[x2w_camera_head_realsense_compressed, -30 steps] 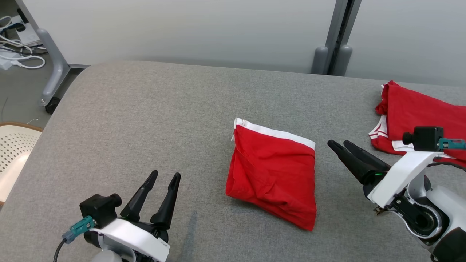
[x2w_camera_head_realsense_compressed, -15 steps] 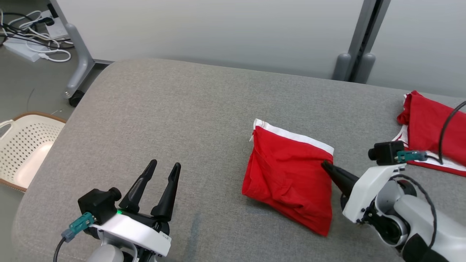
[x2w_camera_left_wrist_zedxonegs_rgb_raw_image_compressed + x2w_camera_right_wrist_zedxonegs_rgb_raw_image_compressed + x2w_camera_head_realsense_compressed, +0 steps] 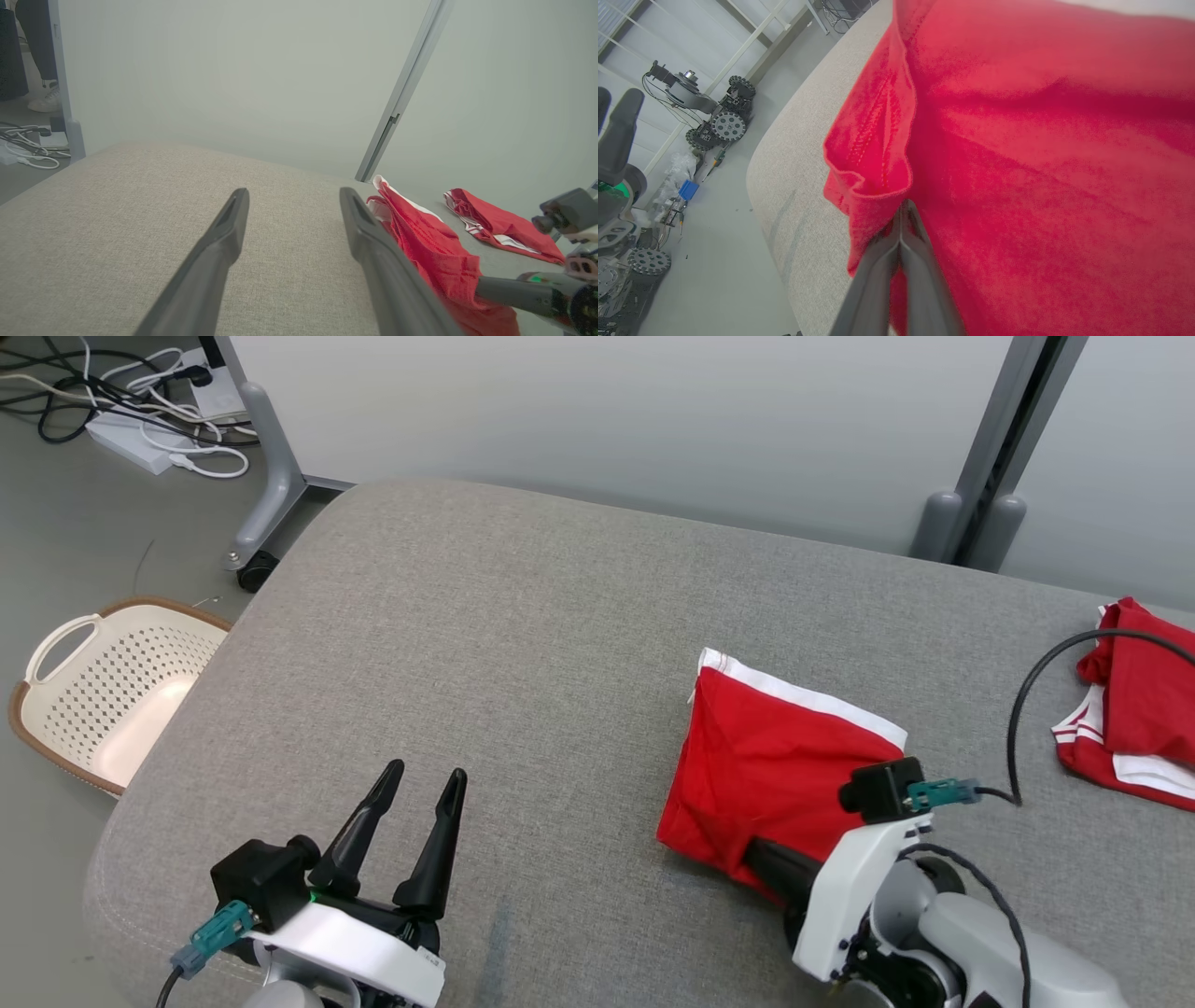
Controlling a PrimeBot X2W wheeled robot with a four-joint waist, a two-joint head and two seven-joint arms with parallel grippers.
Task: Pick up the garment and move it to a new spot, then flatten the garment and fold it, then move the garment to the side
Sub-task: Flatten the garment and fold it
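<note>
The garment [image 3: 775,756] is red with a white band, folded into a rough square on the grey table [image 3: 513,616], right of centre. My right gripper [image 3: 761,859] reaches in at its near edge, jaws pressed together. In the right wrist view the right gripper [image 3: 901,207] has its tips tucked under a hemmed fold of the garment [image 3: 1041,140], pinching the cloth. My left gripper [image 3: 427,770] stands open over bare table at the lower left, well apart from the garment. In the left wrist view the left gripper [image 3: 293,191] holds nothing, with the garment [image 3: 430,252] off to its right.
A second red and white garment [image 3: 1134,709] lies at the table's right edge. A cream basket [image 3: 56,644] sits on the floor to the left. Cables [image 3: 140,420] and a wheeled table leg [image 3: 261,504] are at the back left. Another wheeled machine [image 3: 714,121] stands on the floor.
The head camera has swung, shifting the whole picture. My right gripper went from open beside the garment's right edge to shut at its near edge. The left gripper stayed open but moved a little.
</note>
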